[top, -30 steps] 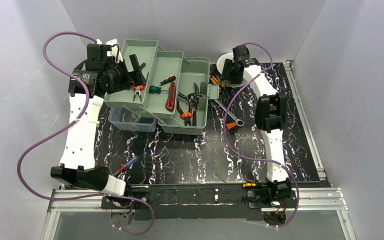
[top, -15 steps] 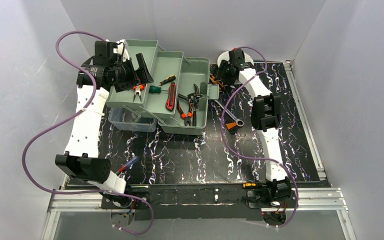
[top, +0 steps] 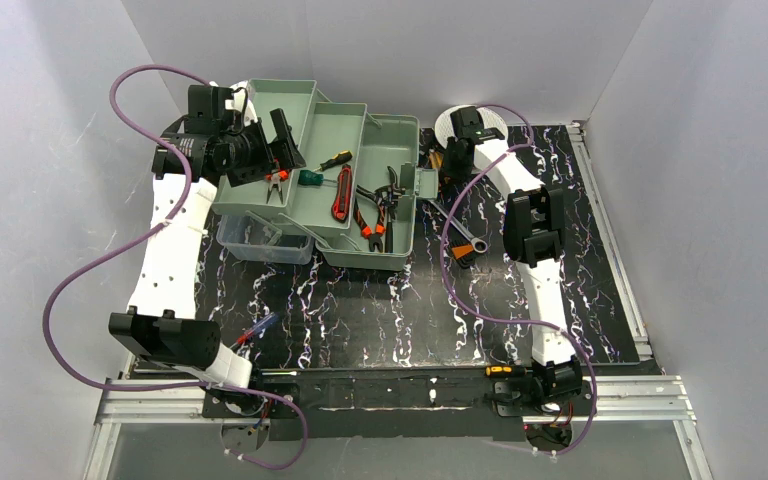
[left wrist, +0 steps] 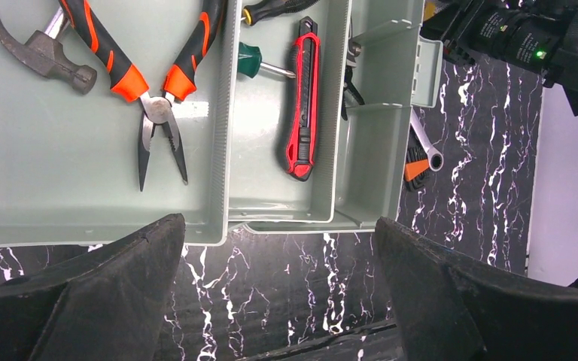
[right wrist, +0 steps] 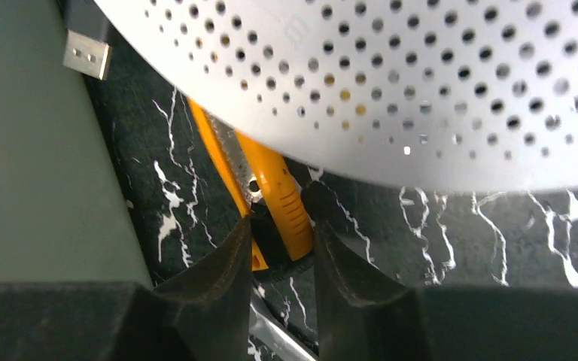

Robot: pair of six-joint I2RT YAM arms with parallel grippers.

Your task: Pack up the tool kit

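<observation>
The open sage-green toolbox (top: 335,125) stands at the back left with its trays fanned out. The left wrist view shows a hammer (left wrist: 45,56), orange-handled pliers (left wrist: 156,109), a green screwdriver (left wrist: 252,60) and a red knife (left wrist: 305,98) in the trays. My left gripper (top: 282,140) hovers over the left tray, open and empty (left wrist: 278,226). My right gripper (top: 447,165) is low beside the box's right end. It is closed (right wrist: 280,233) round the end of an orange-handled tool (right wrist: 278,188) that lies on the mat, partly under the white perforated spool (right wrist: 421,75).
A wrench (top: 460,228) and a small orange piece (top: 463,252) lie right of the box. A clear plastic tub (top: 260,240) sits under the box's front left. A blue-red screwdriver (top: 255,330) lies near the left base and a yellow-handled one (top: 505,370) by the right base.
My right gripper has moved down to the orange-handled tool beside the box. My left arm shifted back slightly, its gripper still over the left tray.
</observation>
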